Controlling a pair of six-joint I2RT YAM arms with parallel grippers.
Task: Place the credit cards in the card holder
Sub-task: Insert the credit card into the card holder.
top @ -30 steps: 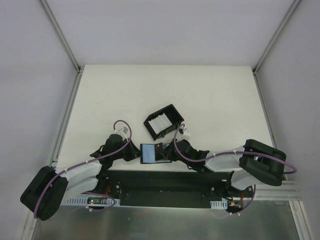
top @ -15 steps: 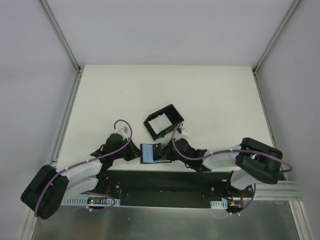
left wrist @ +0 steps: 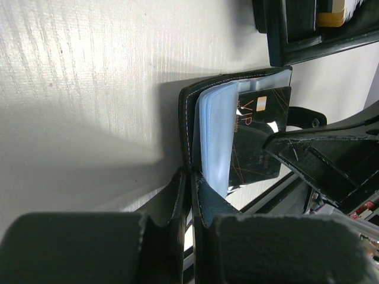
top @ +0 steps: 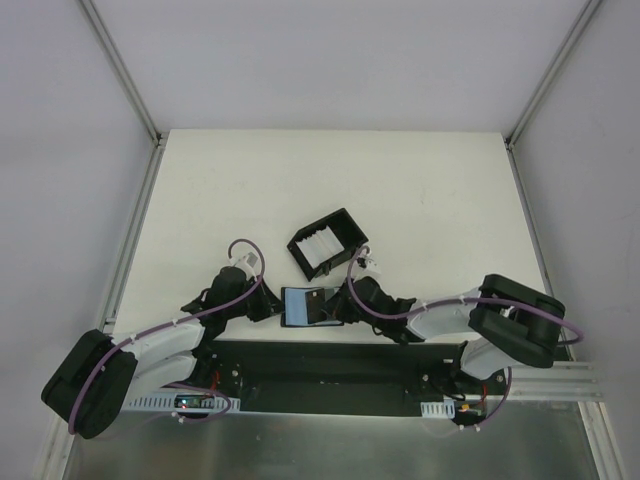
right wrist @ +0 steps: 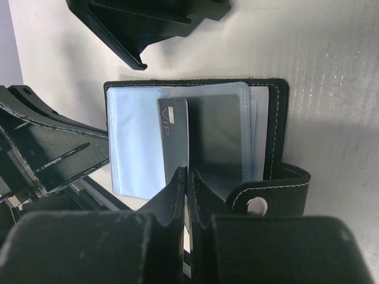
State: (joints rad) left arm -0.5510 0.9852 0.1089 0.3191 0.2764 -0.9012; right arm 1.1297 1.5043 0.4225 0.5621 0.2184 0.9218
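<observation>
Right pincer (right wrist: 187, 177) pinches the credit card (right wrist: 173, 133) atop the open card holder (right wrist: 273, 127), left pincer (left wrist: 190, 177) clamping its edge.

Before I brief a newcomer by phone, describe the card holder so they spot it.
At the near edge of the white table, between the left gripper and right gripper, the card holder lies open. Unlike the black walled tray beyond it, it is thin, with bluish sleeves and a dark card.
</observation>
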